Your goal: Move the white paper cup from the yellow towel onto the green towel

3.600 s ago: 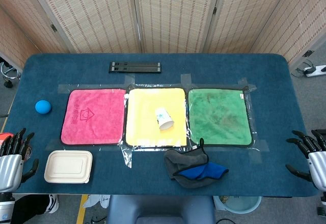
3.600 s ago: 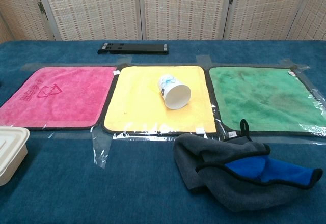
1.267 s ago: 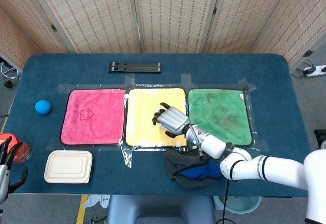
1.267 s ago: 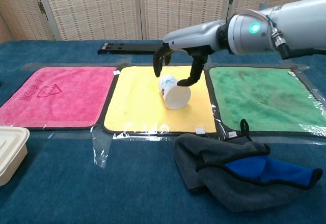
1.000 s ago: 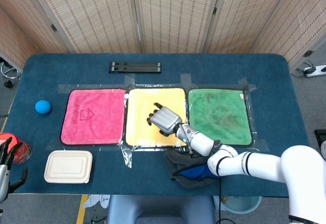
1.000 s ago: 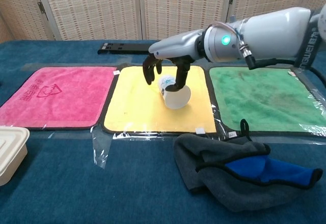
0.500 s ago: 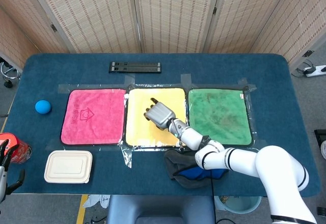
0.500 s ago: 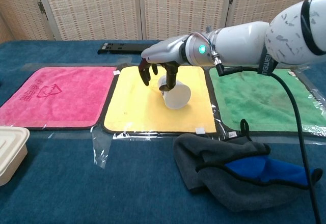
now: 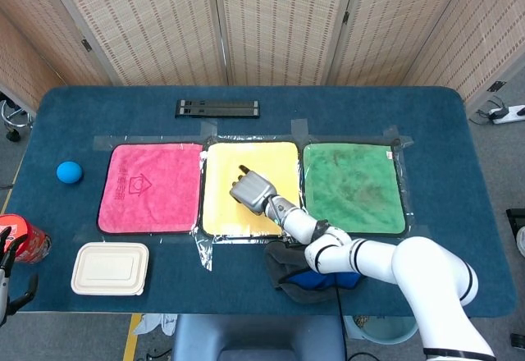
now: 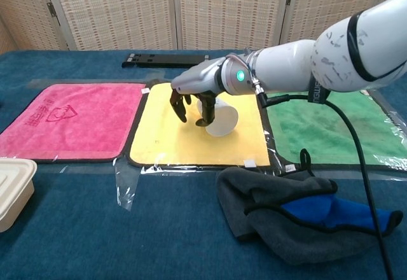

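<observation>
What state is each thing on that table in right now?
paper cup: lying on its side on the yellow towel.
right hand: over the cup, fingers curled down around its base end; firm grip not clear.
left hand: at the table edge, barely visible.
green towel: flat, nothing on it.
pink towel: flat, bare.
food box: closed.
grey cloth: crumpled.

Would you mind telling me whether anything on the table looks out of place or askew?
Yes: the white paper cup lies tipped on its side on the yellow towel, under the right hand. A grey and blue cloth also sits crumpled at the table's near edge.
</observation>
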`<state>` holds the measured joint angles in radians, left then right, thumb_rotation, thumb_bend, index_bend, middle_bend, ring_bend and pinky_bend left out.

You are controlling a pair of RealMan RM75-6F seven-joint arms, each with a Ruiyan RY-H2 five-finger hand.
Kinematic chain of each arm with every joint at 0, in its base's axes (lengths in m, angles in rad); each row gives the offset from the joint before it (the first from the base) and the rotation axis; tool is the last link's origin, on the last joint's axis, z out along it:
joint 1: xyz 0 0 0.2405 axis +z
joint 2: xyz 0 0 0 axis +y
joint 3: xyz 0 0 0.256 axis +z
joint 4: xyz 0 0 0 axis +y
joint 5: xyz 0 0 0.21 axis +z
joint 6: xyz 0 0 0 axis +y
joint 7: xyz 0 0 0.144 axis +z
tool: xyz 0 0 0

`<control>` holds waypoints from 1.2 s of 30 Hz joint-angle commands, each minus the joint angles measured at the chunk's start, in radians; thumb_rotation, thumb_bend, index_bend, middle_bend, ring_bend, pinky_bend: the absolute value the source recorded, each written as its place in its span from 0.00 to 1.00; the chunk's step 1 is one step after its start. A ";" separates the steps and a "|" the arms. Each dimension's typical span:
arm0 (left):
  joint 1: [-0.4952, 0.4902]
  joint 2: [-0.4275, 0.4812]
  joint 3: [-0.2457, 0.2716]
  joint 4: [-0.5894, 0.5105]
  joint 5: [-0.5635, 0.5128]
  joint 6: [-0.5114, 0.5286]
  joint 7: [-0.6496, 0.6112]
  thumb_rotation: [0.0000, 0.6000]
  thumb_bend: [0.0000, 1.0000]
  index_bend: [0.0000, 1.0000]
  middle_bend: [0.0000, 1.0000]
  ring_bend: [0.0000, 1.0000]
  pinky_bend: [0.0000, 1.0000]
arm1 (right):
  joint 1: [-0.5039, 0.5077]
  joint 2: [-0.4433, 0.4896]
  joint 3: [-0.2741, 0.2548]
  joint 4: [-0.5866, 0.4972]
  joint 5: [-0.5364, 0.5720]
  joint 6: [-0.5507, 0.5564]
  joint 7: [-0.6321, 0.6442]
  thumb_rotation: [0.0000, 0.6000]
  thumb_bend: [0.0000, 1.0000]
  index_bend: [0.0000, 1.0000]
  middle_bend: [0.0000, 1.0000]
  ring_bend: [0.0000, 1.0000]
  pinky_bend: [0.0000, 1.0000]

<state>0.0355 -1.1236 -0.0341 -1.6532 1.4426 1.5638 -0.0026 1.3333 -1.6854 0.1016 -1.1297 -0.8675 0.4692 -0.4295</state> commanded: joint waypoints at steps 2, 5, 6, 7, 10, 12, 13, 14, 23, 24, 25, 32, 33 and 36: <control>-0.002 -0.002 -0.002 0.004 0.001 -0.003 -0.003 1.00 0.49 0.16 0.00 0.00 0.00 | 0.009 0.024 -0.015 -0.026 0.022 0.012 -0.018 1.00 0.43 0.42 0.32 0.22 0.00; -0.003 -0.002 -0.003 0.006 0.001 -0.005 -0.005 1.00 0.49 0.16 0.00 0.00 0.00 | 0.019 0.044 -0.034 -0.048 0.058 0.012 -0.038 1.00 0.32 0.42 0.32 0.22 0.00; -0.003 -0.002 -0.003 0.007 0.000 -0.006 -0.005 1.00 0.49 0.16 0.00 0.00 0.00 | 0.023 0.049 -0.039 -0.053 0.069 0.013 -0.044 1.00 0.29 0.42 0.32 0.22 0.00; -0.003 -0.002 -0.003 0.007 0.000 -0.006 -0.006 1.00 0.49 0.16 0.00 0.00 0.00 | 0.027 0.053 -0.044 -0.061 0.079 0.013 -0.048 1.00 0.27 0.42 0.32 0.22 0.00; -0.001 -0.002 -0.004 0.008 -0.001 -0.004 -0.008 1.00 0.49 0.16 0.00 0.00 0.00 | 0.039 0.070 -0.061 -0.087 0.110 0.018 -0.064 1.00 0.24 0.42 0.32 0.21 0.00; 0.000 -0.002 -0.003 0.009 -0.001 -0.005 -0.009 1.00 0.49 0.16 0.00 0.00 0.00 | 0.048 0.078 -0.075 -0.102 0.126 0.026 -0.078 1.00 0.22 0.42 0.32 0.21 0.00; 0.000 -0.002 -0.003 0.010 -0.001 -0.005 -0.010 1.00 0.49 0.16 0.00 0.00 0.00 | 0.052 0.081 -0.081 -0.108 0.132 0.030 -0.084 1.00 0.22 0.42 0.32 0.21 0.00; 0.000 -0.002 -0.003 0.010 0.000 -0.005 -0.010 1.00 0.49 0.16 0.00 0.00 0.00 | 0.057 0.083 -0.091 -0.113 0.140 0.034 -0.094 1.00 0.22 0.42 0.32 0.21 0.00; 0.004 -0.004 -0.001 0.012 0.002 -0.001 -0.013 1.00 0.49 0.16 0.00 0.00 0.00 | 0.086 0.087 -0.162 -0.125 0.188 0.062 -0.166 1.00 0.21 0.42 0.32 0.21 0.00; 0.005 -0.005 -0.001 0.013 0.002 -0.001 -0.015 1.00 0.49 0.16 0.00 0.00 0.00 | 0.088 0.089 -0.170 -0.129 0.194 0.065 -0.172 1.00 0.21 0.42 0.32 0.20 0.00; 0.006 -0.005 -0.001 0.014 0.002 0.000 -0.017 1.00 0.49 0.16 0.00 0.00 0.00 | 0.088 0.093 -0.176 -0.134 0.200 0.068 -0.177 1.00 0.21 0.42 0.32 0.20 0.00; 0.007 -0.011 0.001 0.022 0.002 -0.005 -0.027 1.00 0.49 0.16 0.00 0.00 0.00 | 0.079 0.151 -0.218 -0.207 0.206 0.115 -0.205 1.00 0.21 0.42 0.33 0.21 0.00; 0.006 -0.012 0.000 0.023 0.003 -0.006 -0.029 1.00 0.49 0.16 0.00 0.00 0.00 | 0.075 0.167 -0.227 -0.227 0.203 0.127 -0.211 1.00 0.21 0.42 0.33 0.21 0.00; 0.005 -0.013 0.000 0.025 0.005 -0.007 -0.031 1.00 0.49 0.16 0.00 0.00 0.00 | 0.061 0.206 -0.248 -0.274 0.196 0.156 -0.221 1.00 0.21 0.42 0.33 0.21 0.00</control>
<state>0.0402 -1.1367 -0.0341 -1.6280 1.4477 1.5574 -0.0332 1.4038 -1.5011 -0.1314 -1.3806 -0.6662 0.6069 -0.6411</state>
